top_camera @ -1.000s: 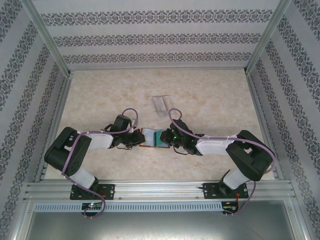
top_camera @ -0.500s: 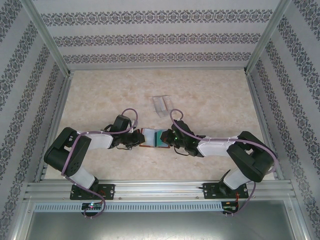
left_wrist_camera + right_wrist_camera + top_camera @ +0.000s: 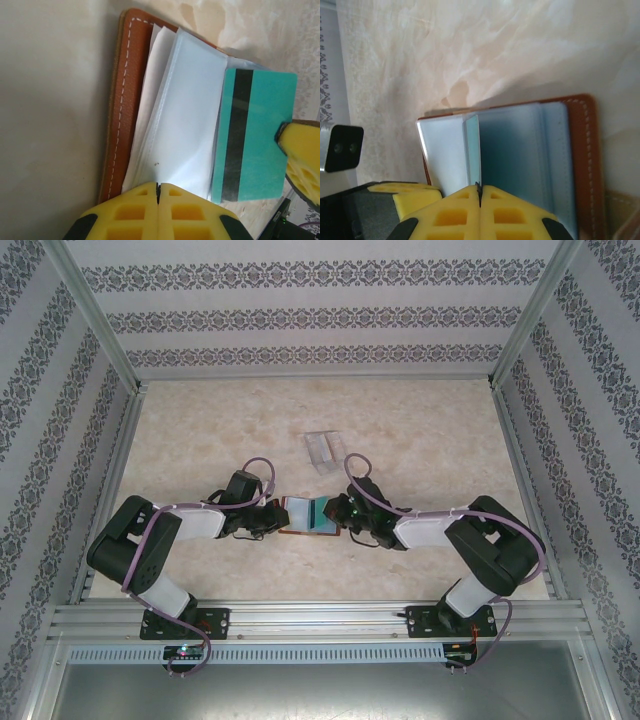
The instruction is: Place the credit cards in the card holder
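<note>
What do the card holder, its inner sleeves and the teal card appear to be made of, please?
Card holder: reddish-brown leather or leather-look, matte, with white stitching along the edge. Sleeves: thin translucent plastic film, glossy and slightly wrinkled. Teal card: stiff smooth plastic, with a dark stripe, probably magnetic.

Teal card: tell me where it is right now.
In the top view the teal card sits mid-table between the left gripper and right gripper, at the clear sleeves of the open card holder.
</note>
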Robot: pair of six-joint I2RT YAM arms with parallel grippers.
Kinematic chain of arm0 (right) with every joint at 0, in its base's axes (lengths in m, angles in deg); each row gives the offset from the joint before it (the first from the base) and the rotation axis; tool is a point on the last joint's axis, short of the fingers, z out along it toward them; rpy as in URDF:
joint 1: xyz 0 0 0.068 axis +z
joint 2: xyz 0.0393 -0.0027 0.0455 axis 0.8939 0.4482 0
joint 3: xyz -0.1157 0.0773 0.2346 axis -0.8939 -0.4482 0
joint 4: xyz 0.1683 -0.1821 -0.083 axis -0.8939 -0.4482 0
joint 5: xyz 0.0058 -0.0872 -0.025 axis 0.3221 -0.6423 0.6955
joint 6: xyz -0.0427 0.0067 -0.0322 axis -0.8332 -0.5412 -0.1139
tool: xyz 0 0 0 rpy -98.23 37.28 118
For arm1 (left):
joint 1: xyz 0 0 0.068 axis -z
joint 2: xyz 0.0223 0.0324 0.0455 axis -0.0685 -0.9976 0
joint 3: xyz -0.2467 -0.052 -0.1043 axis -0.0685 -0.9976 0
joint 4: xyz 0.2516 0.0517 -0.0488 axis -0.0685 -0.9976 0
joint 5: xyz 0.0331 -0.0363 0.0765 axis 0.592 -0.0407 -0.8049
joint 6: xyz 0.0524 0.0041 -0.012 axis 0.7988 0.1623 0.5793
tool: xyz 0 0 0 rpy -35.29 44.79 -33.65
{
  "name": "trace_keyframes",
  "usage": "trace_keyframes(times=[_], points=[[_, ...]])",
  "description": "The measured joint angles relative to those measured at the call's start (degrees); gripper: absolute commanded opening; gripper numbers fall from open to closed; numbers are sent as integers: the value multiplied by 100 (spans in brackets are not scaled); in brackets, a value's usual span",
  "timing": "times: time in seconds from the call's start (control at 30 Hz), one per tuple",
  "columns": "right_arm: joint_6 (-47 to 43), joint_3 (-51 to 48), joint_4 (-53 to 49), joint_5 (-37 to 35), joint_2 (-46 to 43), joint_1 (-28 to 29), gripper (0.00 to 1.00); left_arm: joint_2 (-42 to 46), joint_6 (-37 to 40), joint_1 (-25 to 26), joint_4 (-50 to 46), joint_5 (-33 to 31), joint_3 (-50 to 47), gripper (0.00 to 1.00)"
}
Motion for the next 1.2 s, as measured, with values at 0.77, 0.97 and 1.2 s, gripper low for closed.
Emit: trace_keyframes(times=[0.77, 0.97, 1.2], points=[[-11, 48, 756, 251, 623, 144, 0, 79, -31, 4, -122, -76, 0, 6], [-105, 57, 920, 428, 804, 149, 0, 389, -50, 4, -551, -304, 0, 27], [-197, 153, 977, 741, 883, 146, 0, 726, 72, 4, -1266, -761, 105, 22]])
